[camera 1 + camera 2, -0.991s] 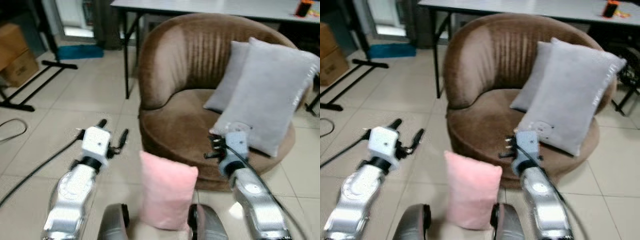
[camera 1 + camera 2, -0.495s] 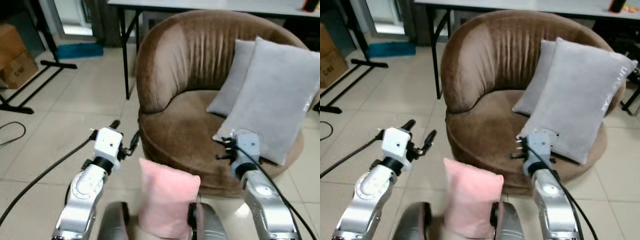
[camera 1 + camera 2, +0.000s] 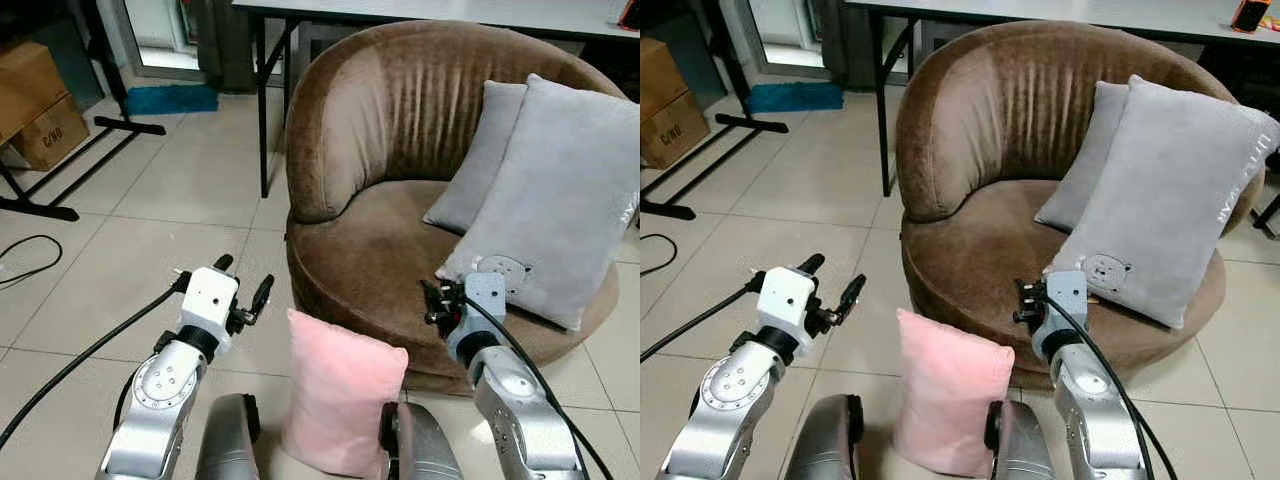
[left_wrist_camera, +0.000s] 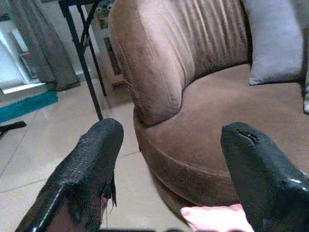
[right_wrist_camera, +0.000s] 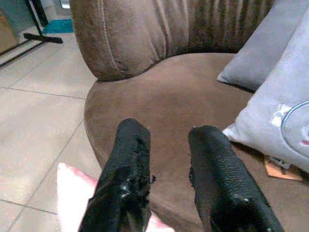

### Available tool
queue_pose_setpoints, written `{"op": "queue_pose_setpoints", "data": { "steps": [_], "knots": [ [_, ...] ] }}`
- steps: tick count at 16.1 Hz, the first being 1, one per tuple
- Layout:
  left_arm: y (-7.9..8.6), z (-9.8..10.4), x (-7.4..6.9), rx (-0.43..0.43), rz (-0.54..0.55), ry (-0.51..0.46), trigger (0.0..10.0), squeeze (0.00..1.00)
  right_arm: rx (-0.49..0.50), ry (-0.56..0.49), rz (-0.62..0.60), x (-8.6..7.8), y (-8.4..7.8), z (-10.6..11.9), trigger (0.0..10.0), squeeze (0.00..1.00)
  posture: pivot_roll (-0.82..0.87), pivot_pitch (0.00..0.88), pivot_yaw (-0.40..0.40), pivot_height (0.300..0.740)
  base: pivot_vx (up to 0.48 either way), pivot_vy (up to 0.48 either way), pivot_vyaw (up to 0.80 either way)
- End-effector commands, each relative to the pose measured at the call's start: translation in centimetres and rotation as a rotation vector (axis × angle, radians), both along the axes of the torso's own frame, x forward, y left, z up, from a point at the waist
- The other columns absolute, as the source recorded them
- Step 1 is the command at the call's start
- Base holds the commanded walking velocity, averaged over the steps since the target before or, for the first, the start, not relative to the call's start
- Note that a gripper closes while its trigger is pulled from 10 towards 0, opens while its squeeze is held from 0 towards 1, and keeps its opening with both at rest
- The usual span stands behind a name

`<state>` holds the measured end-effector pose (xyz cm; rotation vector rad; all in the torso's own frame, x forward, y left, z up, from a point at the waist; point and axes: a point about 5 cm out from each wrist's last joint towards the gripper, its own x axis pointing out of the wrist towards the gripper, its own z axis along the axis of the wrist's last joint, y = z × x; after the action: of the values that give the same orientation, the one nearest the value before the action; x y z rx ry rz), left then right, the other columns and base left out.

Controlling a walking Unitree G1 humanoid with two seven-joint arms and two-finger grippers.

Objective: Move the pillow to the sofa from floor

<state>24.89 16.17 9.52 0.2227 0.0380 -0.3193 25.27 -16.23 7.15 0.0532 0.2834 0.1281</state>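
Pink pillow [image 3: 340,405] stands low centre on the floor [image 3: 150,200], touching the brown sofa [image 3: 400,150]; two grey cushions [image 3: 555,200] fill its right; left pincer [image 3: 240,285] wide, right pincer [image 3: 432,302] narrow, both empty.

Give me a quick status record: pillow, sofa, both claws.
target: pink pillow, standing upright on the tiled floor against the sofa's front
sofa: round brown sofa, two grey pillows on its right side, left of seat bare
left claw: left claw, open, raised left of the pink pillow, holding nothing
right claw: right claw, fingers slightly apart, over the seat's front edge, holding nothing
task state: pillow not yet grasped
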Motion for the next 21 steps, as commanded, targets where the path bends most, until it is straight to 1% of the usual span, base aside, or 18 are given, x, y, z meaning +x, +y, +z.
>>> {"op": "queue_pose_setpoints", "data": {
  "steps": [1, 9, 12, 13, 14, 15, 16, 18, 19, 21],
  "knots": [
    [-0.1, 0.2, -0.1, 0.012, -0.01, -0.002, 10.0, 0.0, 0.01, -0.01, 0.003, -0.1, -0.2, 0.3, 10.0, 1.0, 0.01, 0.0, -0.016, 0.555, 0.0, 0.0, 0.0],
    [-0.1, 0.2, -0.3, 0.016, -0.013, 0.001, 10.0, 0.0, 0.003, 0.008, 0.064, 0.2, 0.3, 0.2, 10.0, 1.0, 0.02, 0.0, -0.024, 0.48, 0.0, 0.0, 0.0],
    [-0.2, 0.2, -0.3, 0.015, -0.014, 0.004, 10.0, 0.0, -0.004, 0.015, 0.077, 0.2, 0.4, 0.2, 10.0, 1.0, 0.02, 0.0, -0.025, 0.47, 0.0, 0.0, 0.0],
    [-0.1, 0.2, -0.3, 0.015, -0.021, 0.008, 10.0, 0.0, -0.02, 0.037, 0.122, 0.5, 0.8, 0.0, 10.0, 1.0, 0.02, 0.0, -0.028, 0.47, 0.0, 0.0, 0.0],
    [0.7, 0.9, 0.4, -0.029, 0.026, -0.015, 10.0, 0.0, -0.024, 0.042, 0.133, 0.8, 0.8, 0.0, 10.0, 1.0, 0.03, 0.0, -0.036, 0.47, 0.0, 0.0, 0.0],
    [1.1, 1.3, 0.9, -0.051, 0.052, -0.029, 10.0, 0.0, -0.025, 0.041, 0.133, 0.9, 0.8, 0.0, 10.0, 1.0, 0.03, 0.0, -0.035, 0.47, 0.0, 0.0, 0.0],
    [2.2, 2.0, 1.8, -0.079, 0.096, -0.051, 10.0, 0.0, -0.028, 0.038, 0.137, 1.0, 0.9, 0.0, 10.0, 1.0, 0.03, 0.0, -0.037, 0.47, 0.0, 0.0, 0.0],
    [4.1, 3.5, 3.4, -0.025, 0.102, -0.097, 10.0, 0.0, -0.031, 0.031, 0.149, 1.4, 1.1, 0.2, 10.0, 1.0, 0.03, 0.0, -0.029, 0.47, 0.0, 0.0, 0.0],
    [4.5, 3.9, 4.0, -0.009, 0.09, -0.103, 10.0, 0.0, -0.038, 0.03, 0.161, 1.7, 1.2, 0.1, 10.0, 1.0, 0.03, 0.0, -0.026, 0.47, 0.0, 0.0, 0.0],
    [4.0, 4.1, 4.6, 0.014, 0.029, -0.096, 10.0, 0.0, -0.056, 0.04, 0.169, 2.1, 1.2, -0.2, 10.0, 1.0, 0.03, 0.0, -0.011, 0.47, 0.0, 0.0, 0.0]
  ]
}}
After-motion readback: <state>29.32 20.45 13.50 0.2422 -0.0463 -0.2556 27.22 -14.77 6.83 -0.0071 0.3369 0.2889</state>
